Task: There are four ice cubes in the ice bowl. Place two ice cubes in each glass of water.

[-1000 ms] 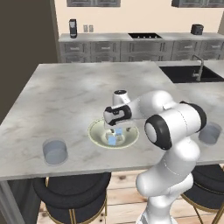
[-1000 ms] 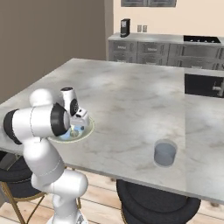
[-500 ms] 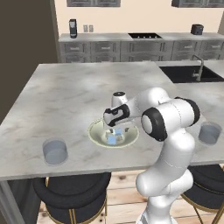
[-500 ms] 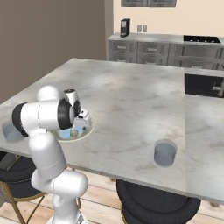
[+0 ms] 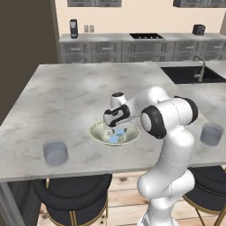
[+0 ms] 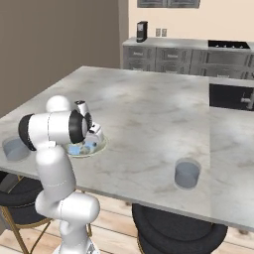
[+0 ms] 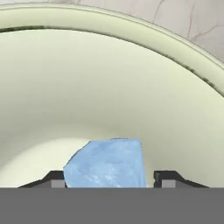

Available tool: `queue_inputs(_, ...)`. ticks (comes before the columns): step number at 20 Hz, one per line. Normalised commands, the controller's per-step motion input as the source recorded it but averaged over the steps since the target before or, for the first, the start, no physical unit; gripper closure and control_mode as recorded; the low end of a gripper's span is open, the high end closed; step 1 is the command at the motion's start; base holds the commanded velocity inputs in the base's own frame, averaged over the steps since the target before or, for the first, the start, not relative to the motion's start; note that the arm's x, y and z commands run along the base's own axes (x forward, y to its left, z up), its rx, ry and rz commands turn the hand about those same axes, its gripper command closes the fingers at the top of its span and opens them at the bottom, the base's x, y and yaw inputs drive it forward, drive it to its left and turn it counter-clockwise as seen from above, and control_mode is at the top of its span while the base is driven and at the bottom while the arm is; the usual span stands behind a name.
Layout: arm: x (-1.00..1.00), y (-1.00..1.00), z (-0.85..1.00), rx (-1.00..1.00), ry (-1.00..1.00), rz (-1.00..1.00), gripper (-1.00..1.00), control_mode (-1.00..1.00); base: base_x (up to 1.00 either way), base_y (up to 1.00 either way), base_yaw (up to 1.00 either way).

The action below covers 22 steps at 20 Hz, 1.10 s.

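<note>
The ice bowl (image 5: 95, 130), pale cream-green, sits on the marble island in front of the arm. Light blue ice cubes (image 5: 118, 133) lie inside it. My gripper (image 5: 116, 128) reaches down into the bowl, and in the right base view the gripper (image 6: 93, 142) is partly behind my arm. In the hand view one ice cube (image 7: 107, 165) lies between the two fingertips, with the gripper (image 7: 109, 181) open around it and a small gap on the right. The bowl wall (image 7: 109, 83) curves behind. One glass of water (image 5: 55, 152) stands left, the other glass (image 5: 211, 134) right.
The island's front edge runs just below the bowl, with black stools (image 5: 73, 199) under it. A sink (image 5: 194, 74) is set in the counter at the far right. The ice bowl (image 6: 100, 147), the near glass (image 6: 187, 173) and the far glass (image 6: 15, 148) are also seen from the right.
The hand has sunk a little lower into the bowl, and the arm's elbow has swung round above it. The bowl has tipped, and both glasses stay put.
</note>
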Motion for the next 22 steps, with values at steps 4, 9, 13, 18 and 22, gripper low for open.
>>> queue_inputs(4,-0.31,0.05,-0.12,-0.01,0.00,-0.12,1.00,-1.00,0.00,0.00,0.00)
queue_inputs(9,-0.22,0.01,0.00,0.01,0.00,-0.14,1.00,-1.00,0.00,0.00,0.00)
queue_inputs(13,-0.28,-0.21,0.69,0.08,-0.01,-0.18,1.00,-1.00,0.00,0.00,0.00)
queue_inputs(18,-0.55,-0.38,0.68,0.11,0.02,-0.19,1.00,-1.00,0.00,0.00,0.00)
queue_inputs(22,-1.00,-0.37,0.73,0.11,0.01,-0.27,1.00,-1.00,0.00,0.00,0.00)
